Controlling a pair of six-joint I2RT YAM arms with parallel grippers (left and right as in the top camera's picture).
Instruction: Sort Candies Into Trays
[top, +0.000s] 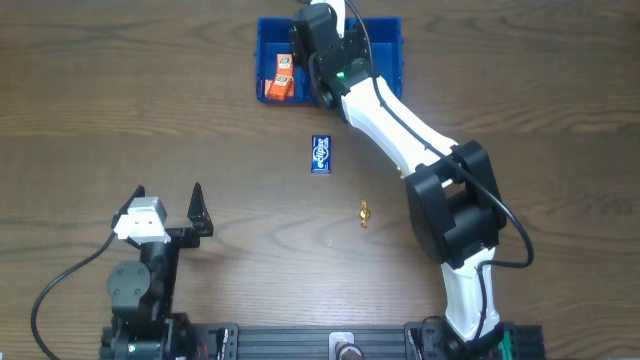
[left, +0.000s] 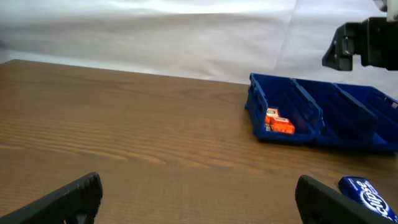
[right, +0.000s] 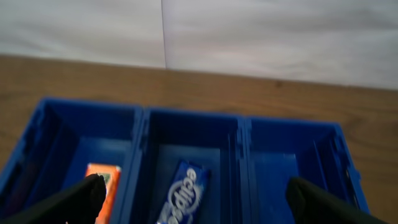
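Blue tray (right: 142, 143) is hovered over by the right gripper (right: 194, 186), jaws spread, with one blue pack (right: 185, 198) kept mid-compartment apart from the orange candies (right: 102, 180), sorted by kind; second pack (top: 320, 154) and gold candy (top: 364, 212) are left on the table (top: 150, 100), left gripper (top: 167, 195) parked open.

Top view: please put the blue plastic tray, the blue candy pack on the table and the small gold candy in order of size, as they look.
1. Blue plastic tray, largest, though the right arm covers part of it.
2. Blue candy pack on the wooden table.
3. Small gold candy, smallest.
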